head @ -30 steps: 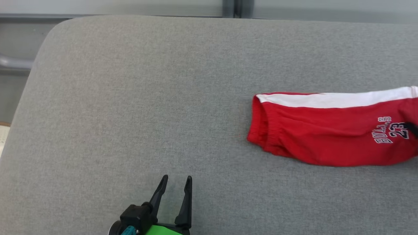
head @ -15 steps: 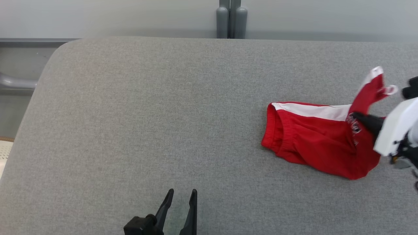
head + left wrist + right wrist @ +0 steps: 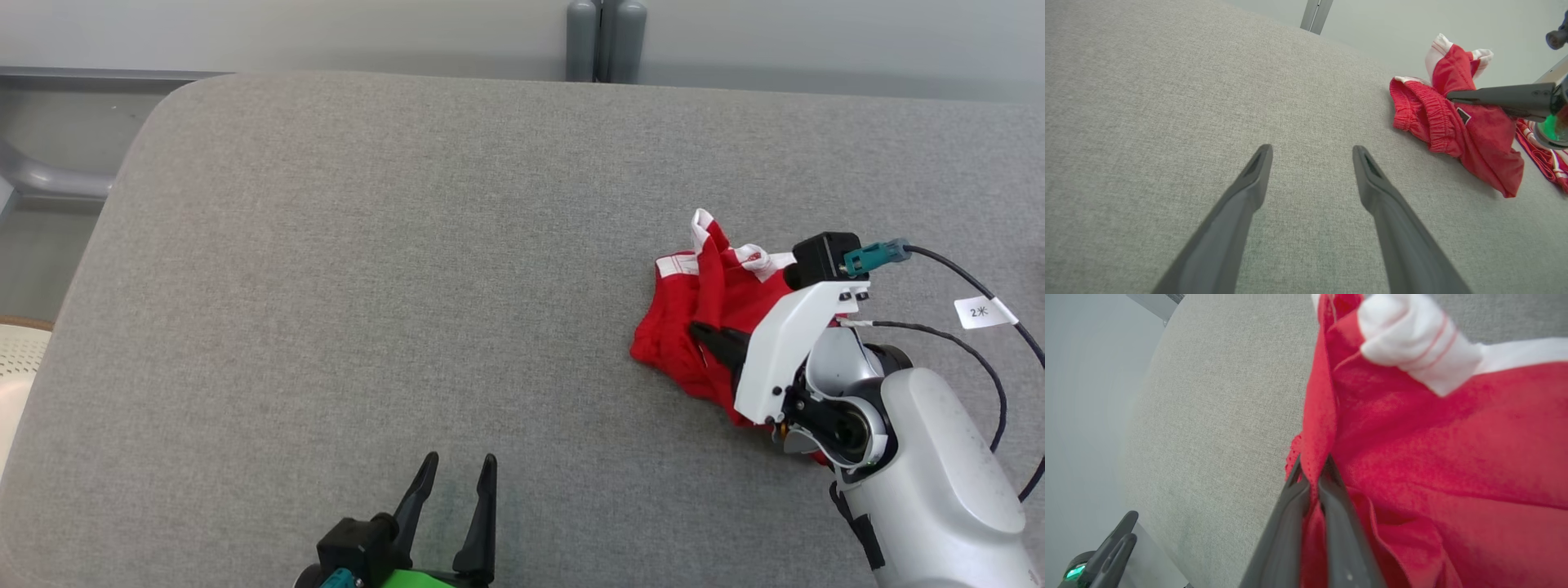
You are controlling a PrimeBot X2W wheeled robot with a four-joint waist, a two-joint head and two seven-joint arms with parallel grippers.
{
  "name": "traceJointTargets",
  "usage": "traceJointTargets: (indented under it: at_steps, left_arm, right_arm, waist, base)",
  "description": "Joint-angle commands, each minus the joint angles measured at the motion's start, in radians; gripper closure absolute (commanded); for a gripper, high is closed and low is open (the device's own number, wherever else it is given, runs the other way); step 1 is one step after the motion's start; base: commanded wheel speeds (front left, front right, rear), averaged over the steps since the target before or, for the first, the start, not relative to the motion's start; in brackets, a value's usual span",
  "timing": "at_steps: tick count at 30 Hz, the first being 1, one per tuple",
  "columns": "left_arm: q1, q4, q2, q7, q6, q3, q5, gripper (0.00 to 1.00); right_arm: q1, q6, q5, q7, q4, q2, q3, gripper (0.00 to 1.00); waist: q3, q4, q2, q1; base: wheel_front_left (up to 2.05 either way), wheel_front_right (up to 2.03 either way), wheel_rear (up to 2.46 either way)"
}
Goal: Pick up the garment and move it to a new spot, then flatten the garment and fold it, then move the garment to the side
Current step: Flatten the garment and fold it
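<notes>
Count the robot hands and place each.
2. Open left hand: near edge of the grey fabric surface. Right hand: shut on the crumpled red-and-white fabric shorts, far right.

**Robot test lab, most likely**

Points that way: broad worktop padded in plain grey fabric, bare pale wall behind, twin grey metal posts at the far edge, loose cable with a white tag.

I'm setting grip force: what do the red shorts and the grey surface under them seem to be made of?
Red shorts: soft matte knit, perhaps cotton or a blend; they crumple into loose folds and show a gathered elastic waistband. Grey surface: matte woven fabric with a fine flecked weave and a rounded corner; possibly padded, but that is unclear.
</notes>
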Motion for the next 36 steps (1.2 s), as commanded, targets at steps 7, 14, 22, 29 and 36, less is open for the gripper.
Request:
traceJointTargets:
  at_steps: [7,14,22,29,36]
  left_arm:
    - [-0.001,0.014,0.004,-0.003,-0.006,-0.012,-0.002,0.00]
    - [0.026,0.027,0.004,-0.003,-0.009,0.006,0.006,0.00]
    - [0.088,0.008,0.004,-0.003,-0.012,0.096,0.033,0.00]
    - [0.153,-0.040,0.003,-0.003,-0.018,0.185,0.058,0.00]
    - [0.184,-0.077,0.003,-0.003,-0.025,0.263,0.102,0.00]
  right_arm:
    - [-0.010,0.000,-0.019,-0.058,0.017,0.039,-0.005,0.00]
    - [0.028,0.000,0.070,-0.119,-0.039,0.054,0.068,0.00]
    - [0.162,0.000,-0.030,-0.415,-0.160,-0.105,0.097,0.00]
    - [0.331,0.000,-0.199,-0.798,-0.037,-0.202,-0.018,0.00]
    - [0.426,0.000,-0.297,-0.961,0.108,-0.192,-0.148,0.00]
  waist:
    - [-0.013,-0.021,0.0000,0.0000]
    - [-0.052,-0.062,0.0000,0.0000]
    - [-0.131,-0.129,0.0000,0.0000]
    - [-0.182,-0.181,0.0000,0.0000]
    - [-0.208,-0.197,0.0000,0.0000]
  base:
    - [0.00,0.00,0.00]
    - [0.00,0.00,0.00]
    - [0.00,0.00,0.00]
    - [0.00,0.00,0.00]
    - [0.00,0.00,0.00]
